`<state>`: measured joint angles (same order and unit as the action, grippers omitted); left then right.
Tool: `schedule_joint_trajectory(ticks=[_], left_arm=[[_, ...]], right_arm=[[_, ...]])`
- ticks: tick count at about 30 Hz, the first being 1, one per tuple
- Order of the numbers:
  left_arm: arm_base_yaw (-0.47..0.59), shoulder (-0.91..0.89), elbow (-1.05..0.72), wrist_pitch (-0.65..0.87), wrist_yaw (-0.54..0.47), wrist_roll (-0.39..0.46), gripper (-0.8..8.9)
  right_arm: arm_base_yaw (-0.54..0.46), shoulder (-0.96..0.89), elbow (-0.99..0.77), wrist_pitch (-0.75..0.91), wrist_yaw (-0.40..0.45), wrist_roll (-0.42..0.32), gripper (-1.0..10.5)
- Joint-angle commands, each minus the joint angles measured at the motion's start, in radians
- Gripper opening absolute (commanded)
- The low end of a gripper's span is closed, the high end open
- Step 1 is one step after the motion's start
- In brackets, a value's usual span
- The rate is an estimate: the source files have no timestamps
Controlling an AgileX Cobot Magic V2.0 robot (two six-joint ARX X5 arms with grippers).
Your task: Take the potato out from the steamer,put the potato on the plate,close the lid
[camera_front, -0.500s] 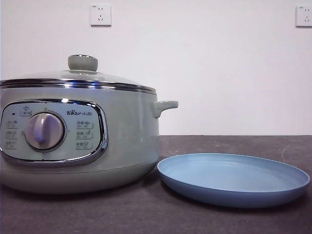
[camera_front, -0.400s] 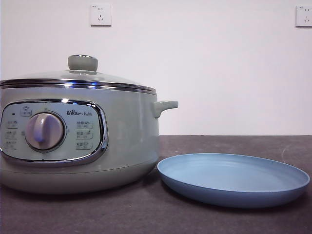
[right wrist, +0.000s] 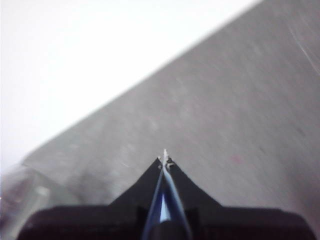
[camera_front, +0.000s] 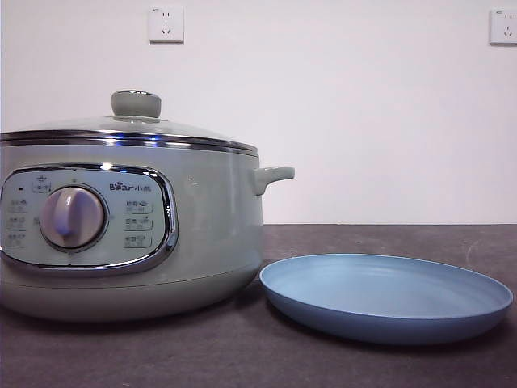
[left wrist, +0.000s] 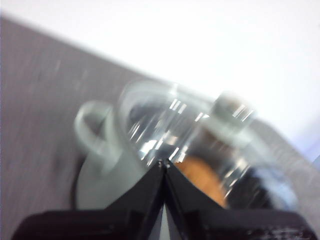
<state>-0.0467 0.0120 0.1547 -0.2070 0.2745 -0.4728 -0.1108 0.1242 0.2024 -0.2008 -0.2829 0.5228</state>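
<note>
The sage-green steamer (camera_front: pixel 202 234) stands at the left of the table with the glass lid (camera_front: pixel 129 128) resting on it, its green knob (camera_front: pixel 136 103) on top. Through the glass, the left wrist view shows the orange-brown potato (left wrist: pixel 202 179) inside the steamer (left wrist: pixel 107 165), under the blurred lid (left wrist: pixel 170 115). My left gripper (left wrist: pixel 164 162) is shut, held short of the pot with nothing in it. The light-blue plate (camera_front: pixel 388 297) lies empty to the right of the steamer. My right gripper (right wrist: pixel 164 159) is shut with nothing in it, over bare grey table.
A small side handle (camera_front: pixel 273 175) sticks out of the steamer toward the plate. Two wall sockets (camera_front: pixel 166 24) sit high on the white wall behind. Neither arm shows in the front view.
</note>
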Motion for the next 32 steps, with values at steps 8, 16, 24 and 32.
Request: schedule_joint_trajectory(ticks=[8,16,24,32], left_arm=[[0.002,0.226,0.33,-0.103,-0.008,0.146,-0.06],[0.002,0.48,0.648,-0.169,-0.005,0.301,-0.07],[0.0,0.668,0.889,-0.197,0.129,0.32,0.31],[-0.04,0.793,0.941,-0.257,0.202,0.317,4.13]], right_arm=[[0.003,0.273,0.374,0.005,-0.185,-0.232,-0.1],[0.009,0.444,0.632,0.004,-0.35,-0.368,0.0],[0.01,0.607,0.809,-0.066,-0.557,-0.383,1.3],[0.022,0.689,0.846,-0.101,-0.59,-0.383,5.1]])
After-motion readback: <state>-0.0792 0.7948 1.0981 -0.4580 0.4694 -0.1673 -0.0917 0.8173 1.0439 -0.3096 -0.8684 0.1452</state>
